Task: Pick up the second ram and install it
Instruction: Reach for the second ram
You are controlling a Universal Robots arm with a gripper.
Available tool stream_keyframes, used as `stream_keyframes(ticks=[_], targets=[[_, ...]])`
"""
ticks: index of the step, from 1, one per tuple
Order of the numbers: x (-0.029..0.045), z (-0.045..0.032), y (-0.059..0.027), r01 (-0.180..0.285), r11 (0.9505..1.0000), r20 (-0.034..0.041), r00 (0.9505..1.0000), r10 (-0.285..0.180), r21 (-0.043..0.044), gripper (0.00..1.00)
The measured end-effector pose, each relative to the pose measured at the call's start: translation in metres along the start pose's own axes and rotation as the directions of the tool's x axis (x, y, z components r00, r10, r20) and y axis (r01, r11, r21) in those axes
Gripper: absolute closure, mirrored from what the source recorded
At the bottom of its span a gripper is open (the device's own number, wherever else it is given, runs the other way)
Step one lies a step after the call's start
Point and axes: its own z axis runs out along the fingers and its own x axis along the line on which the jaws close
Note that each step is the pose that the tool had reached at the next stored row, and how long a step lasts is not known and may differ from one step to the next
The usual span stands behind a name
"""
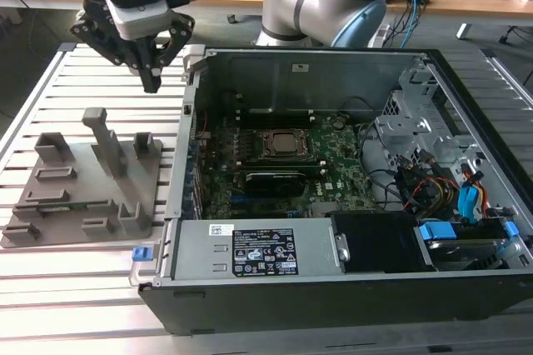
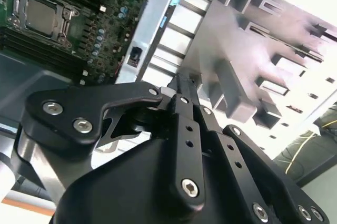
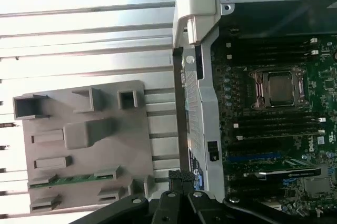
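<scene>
I see the claw (image 1: 152, 83) clenched, its fingertips pressed together and holding nothing. It hangs over the slatted desk (image 1: 50, 288), between the grey tray (image 1: 52, 223) and the open computer case (image 1: 193, 105). In the first wrist view the second ram (image 3: 71, 180) lies flat in a slot of the tray, well apart from the claw. The motherboard (image 1: 337, 167) sits inside the case with its CPU socket (image 1: 283, 145) exposed.

Tray (image 1: 82, 187) matt grey plastic; slatted table (image 1: 58, 284) bright bare metal; gripper (image 2: 184, 80) black, satin sheen, steel screws.
</scene>
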Motion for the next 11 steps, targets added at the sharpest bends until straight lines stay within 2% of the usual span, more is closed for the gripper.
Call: stream_keyframes(ticks=[3, 8, 11], targets=[[0.0154, -0.0004, -0.0012, 0.000, 1.0000, -0.0001, 1.0000, 0.000, 0.0000, 0.89], [0.0307, -0.0008, -0.0023, 0.000, 1.0000, 0.0000, 1.0000, 0.000, 0.0000, 0.89], [0.0461, -0.0013, -0.0034, 0.000, 1.0000, -0.0001, 1.0000, 0.000, 0.0001, 0.89]])
